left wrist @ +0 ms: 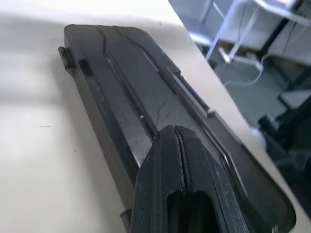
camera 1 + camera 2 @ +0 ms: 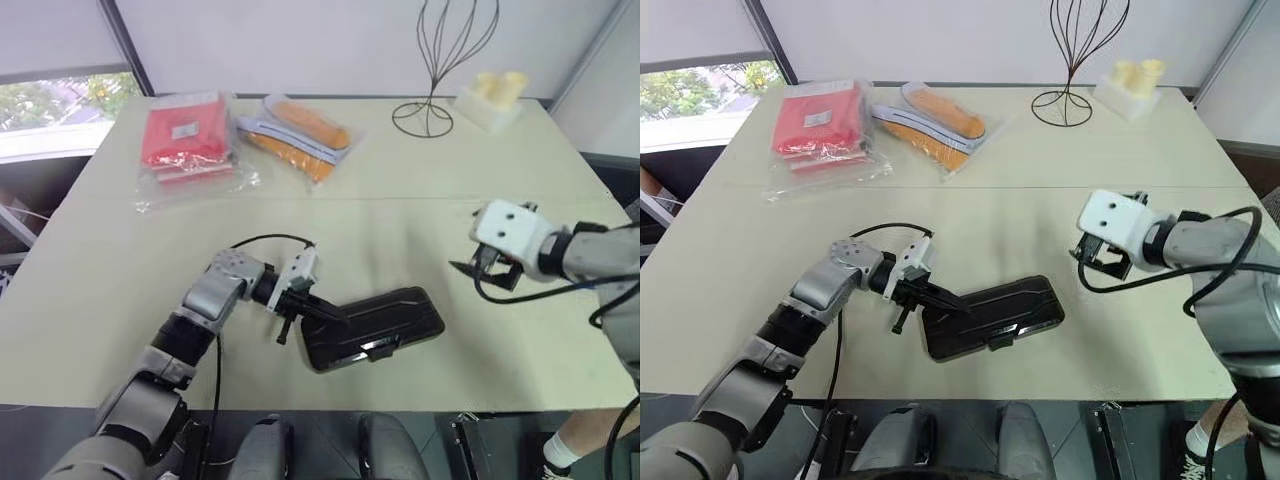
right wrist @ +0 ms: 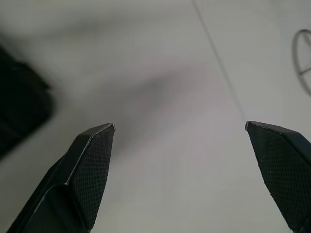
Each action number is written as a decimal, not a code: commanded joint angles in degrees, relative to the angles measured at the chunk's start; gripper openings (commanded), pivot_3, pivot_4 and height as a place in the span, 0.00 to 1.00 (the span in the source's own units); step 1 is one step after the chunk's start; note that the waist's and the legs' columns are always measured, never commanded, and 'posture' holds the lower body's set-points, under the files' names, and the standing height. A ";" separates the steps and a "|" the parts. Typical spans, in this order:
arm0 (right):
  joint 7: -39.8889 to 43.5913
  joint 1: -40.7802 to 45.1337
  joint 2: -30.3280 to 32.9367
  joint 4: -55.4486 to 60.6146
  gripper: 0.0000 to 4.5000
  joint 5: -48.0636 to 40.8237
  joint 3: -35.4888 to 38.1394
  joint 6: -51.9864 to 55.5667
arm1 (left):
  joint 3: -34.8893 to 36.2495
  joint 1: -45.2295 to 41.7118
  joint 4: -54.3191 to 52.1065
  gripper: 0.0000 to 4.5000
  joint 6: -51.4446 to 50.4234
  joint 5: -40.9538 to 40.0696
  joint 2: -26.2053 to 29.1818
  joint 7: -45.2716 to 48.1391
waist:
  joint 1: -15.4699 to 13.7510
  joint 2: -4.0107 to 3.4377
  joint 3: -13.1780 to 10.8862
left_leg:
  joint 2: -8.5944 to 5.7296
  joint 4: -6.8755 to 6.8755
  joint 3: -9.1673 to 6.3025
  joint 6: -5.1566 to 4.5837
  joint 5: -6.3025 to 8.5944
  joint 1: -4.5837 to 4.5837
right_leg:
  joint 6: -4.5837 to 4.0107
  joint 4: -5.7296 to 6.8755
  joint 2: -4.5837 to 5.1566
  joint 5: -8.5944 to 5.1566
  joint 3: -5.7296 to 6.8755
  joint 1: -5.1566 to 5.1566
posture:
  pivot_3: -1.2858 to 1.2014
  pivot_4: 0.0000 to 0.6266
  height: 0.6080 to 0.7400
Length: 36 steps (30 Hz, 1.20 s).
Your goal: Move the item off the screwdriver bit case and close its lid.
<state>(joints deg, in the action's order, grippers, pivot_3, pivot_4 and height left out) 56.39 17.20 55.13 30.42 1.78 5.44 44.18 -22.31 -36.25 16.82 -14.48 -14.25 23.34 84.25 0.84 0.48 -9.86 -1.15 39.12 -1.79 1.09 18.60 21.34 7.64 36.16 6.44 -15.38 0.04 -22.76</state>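
The screwdriver bit case (image 2: 372, 327) is seen lying near the bench's (image 2: 420, 220) front edge, lid down. The left end effector (image 2: 305, 310), fingers together, is pressed on its left end; the right end effector (image 2: 483, 268) is held wide open, empty, well apart.

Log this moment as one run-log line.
case: lid down, on table | left hand: shut, fingers lying on lid | right hand: open, empty, above table | tape: not on case

Silver-grey jointed arms, white wrist housings, looping black cables, black fingers.
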 commanded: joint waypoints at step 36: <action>0.78 -15.12 -3.43 3.11 0.01 -19.12 -15.68 -8.17 | 5.63 -11.79 20.59 0.00 0.26 5.03 -10.97 -9.52 | -0.27 0.16 -0.03 | -0.04 0.09 -0.06 -0.01 0.00 0.18 | 0.03 0.03 -0.01 -0.01 0.02 -0.12 | 0.52 0.24 1.00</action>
<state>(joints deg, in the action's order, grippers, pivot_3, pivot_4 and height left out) 57.97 1.31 52.27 33.48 -18.17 -10.26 37.60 -16.51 -47.35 37.75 -15.55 -9.96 12.77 74.68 0.57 0.64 -9.89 -1.19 39.21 -1.85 1.08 18.60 21.53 7.67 36.18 6.43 -15.38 0.05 -22.88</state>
